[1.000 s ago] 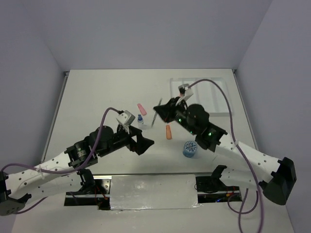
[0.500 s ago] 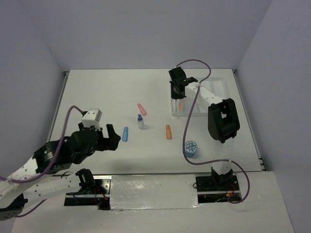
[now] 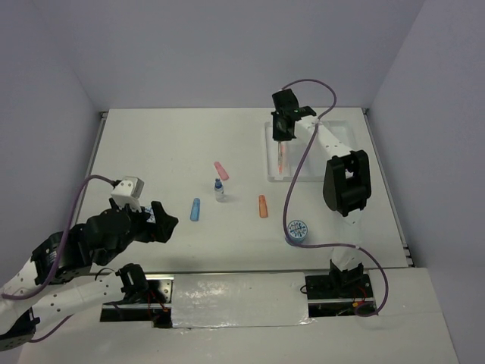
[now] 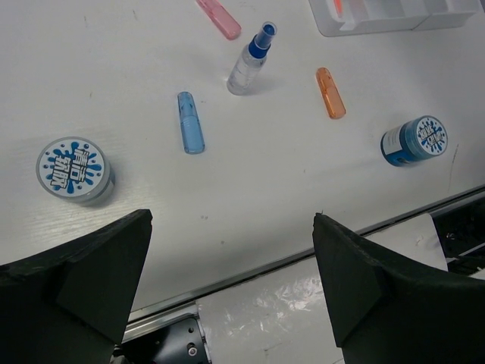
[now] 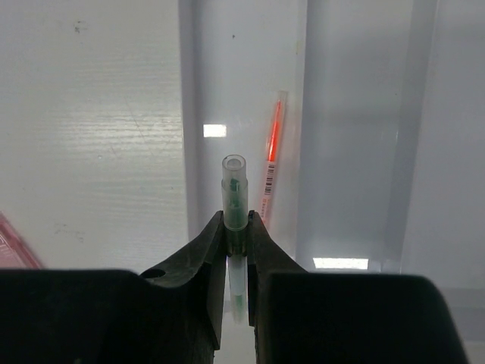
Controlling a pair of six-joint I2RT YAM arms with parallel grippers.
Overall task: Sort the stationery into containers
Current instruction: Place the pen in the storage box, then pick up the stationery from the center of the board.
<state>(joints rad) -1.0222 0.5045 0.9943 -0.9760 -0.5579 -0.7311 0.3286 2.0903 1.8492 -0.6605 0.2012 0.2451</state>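
You're looking at a robotics lab test cell, not a home. A bare white table [image 3: 151,152] is boxed in by plain pale walls [image 3: 227,53], and the cabled left arm [image 3: 83,246] and right arm [image 3: 346,186] are bolted beside a silvery mounting strip [image 3: 239,299] along its near edge.

The tray [image 3: 347,138] sits at the bench's [image 3: 151,152] far right, a pen [image 3: 282,158] in its leftmost compartment. Mid-bench stands the bottle [image 3: 219,189]: one capsule [image 3: 220,171] behind it, another capsule [image 3: 195,209] front-left, a third capsule [image 3: 263,205] right. A tub stands towards the near edge.
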